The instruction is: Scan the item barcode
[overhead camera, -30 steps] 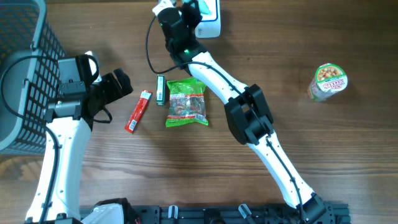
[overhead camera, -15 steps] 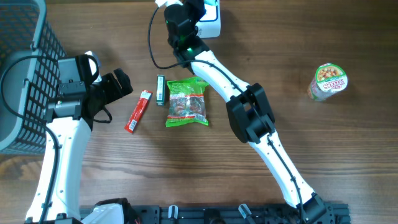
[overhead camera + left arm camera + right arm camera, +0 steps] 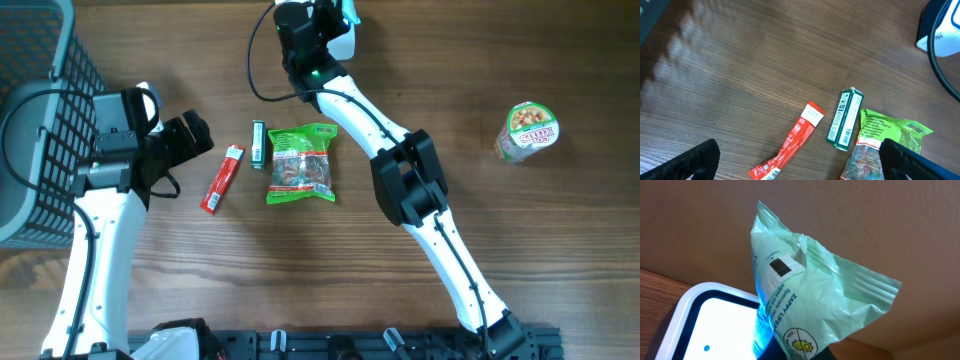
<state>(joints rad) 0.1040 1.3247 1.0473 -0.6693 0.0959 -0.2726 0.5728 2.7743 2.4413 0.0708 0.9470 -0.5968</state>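
A pale green packet with a small white label near its top stands up out of my right gripper, which is shut on its lower end. The packet hangs just above the white scanner, whose lit face shows beside it in the right wrist view. From overhead the scanner sits at the table's far edge, mostly under the gripper. My left gripper hovers open over the left part of the table with nothing between its fingers.
A red stick pack, a narrow green pack and a green snack bag lie mid-table. A noodle cup stands at the right. A grey wire basket fills the left edge.
My right gripper has shifted to the right with the packet, ending over the scanner. The left arm and the items on the table have stayed put.
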